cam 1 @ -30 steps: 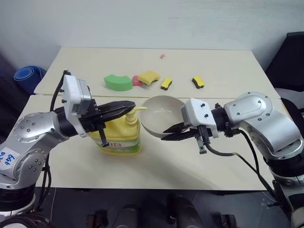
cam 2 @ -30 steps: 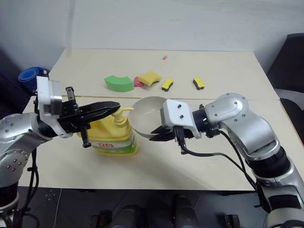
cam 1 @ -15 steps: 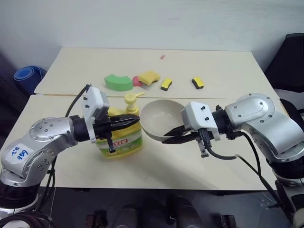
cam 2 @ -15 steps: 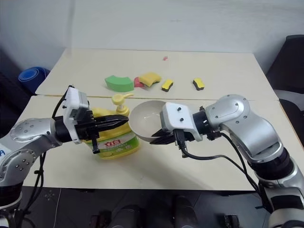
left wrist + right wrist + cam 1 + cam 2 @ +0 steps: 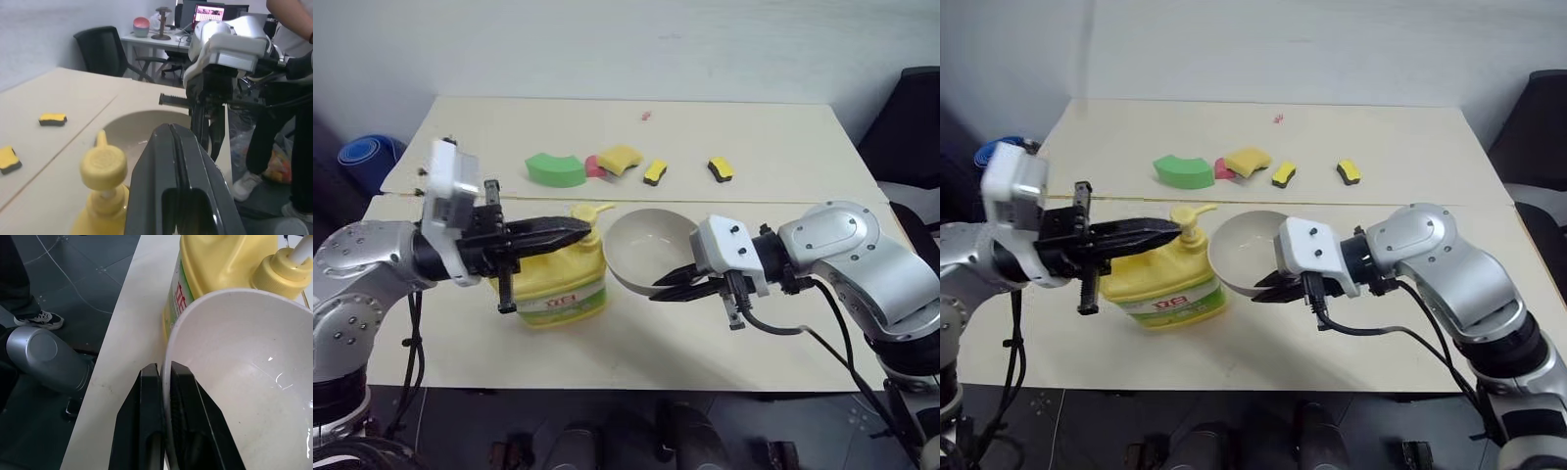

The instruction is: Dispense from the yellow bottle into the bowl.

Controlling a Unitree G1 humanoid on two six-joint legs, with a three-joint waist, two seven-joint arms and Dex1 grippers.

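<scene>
— Yellow bottle point(image 5: 558, 282) first, since everything else sits around it. What's on its left?

— The left gripper point(image 5: 576, 231), coming in from that side. Its two black fingers point(image 5: 176, 161) are pressed together with nothing between them, and their tips hang just above the bottle's shoulder, close beside the pump head point(image 5: 103, 161). I can't tell whether they touch the pump.

— And the bottle itself?

— Upright on the pale table point(image 5: 636, 343), near the front edge, label facing the camera, nozzle pointing right toward the bowl point(image 5: 651, 250).

— How close is the bowl?

— Just to the right of the bottle, nearly against it. It is tipped, with its open side turned up and toward the bottle. The wrist camera shows a few small wet glints on its inner wall.

— Who has hold of it?

— The right gripper point(image 5: 664, 287), further right of the bottle. Its fingers point(image 5: 146, 431) are clamped on the bowl's near rim, one inside the wall, one outside.

— Anything behind the bottle?

— Yes, on the far half of the table: a green curved block point(image 5: 555, 169), then a yellow sponge with something pink point(image 5: 596, 166) beside it point(image 5: 621, 158), then two small yellow and black sponges point(image 5: 656, 173) point(image 5: 722, 169) further right
</scene>
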